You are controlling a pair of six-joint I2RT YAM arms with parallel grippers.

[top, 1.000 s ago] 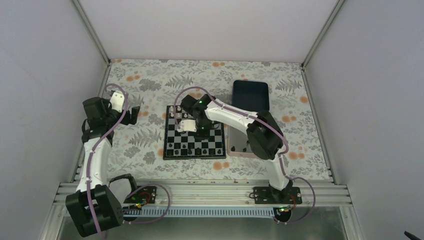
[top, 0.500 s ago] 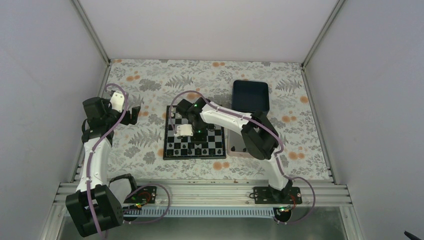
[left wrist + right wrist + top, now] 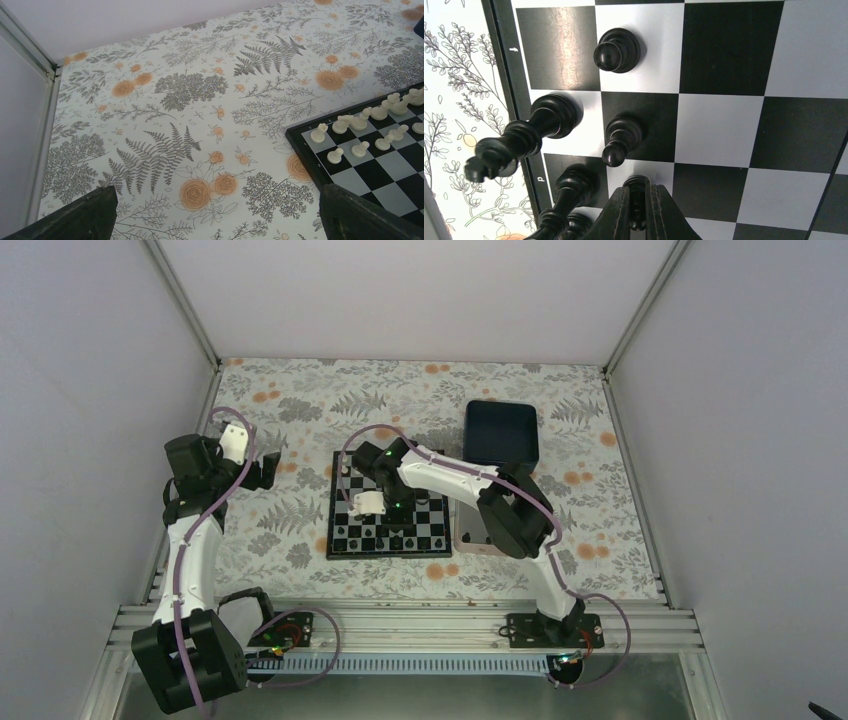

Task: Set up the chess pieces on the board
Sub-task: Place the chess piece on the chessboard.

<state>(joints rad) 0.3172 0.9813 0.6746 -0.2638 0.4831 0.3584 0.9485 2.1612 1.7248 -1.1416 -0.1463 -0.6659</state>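
Since a second ago the right gripper (image 3: 639, 207) has slid toward the near rows of the board (image 3: 734, 130); its fingers (image 3: 616, 222) are pinched on a black pawn (image 3: 637, 186) among other black pieces (image 3: 616, 49) by the lettered edge; the left gripper (image 3: 215, 212) hangs wide open over the floral cloth (image 3: 165, 100).

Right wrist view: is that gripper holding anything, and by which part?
Yes. The right gripper is shut on a black pawn, pinching its head end between both fingers. The left gripper is open, holding nothing.
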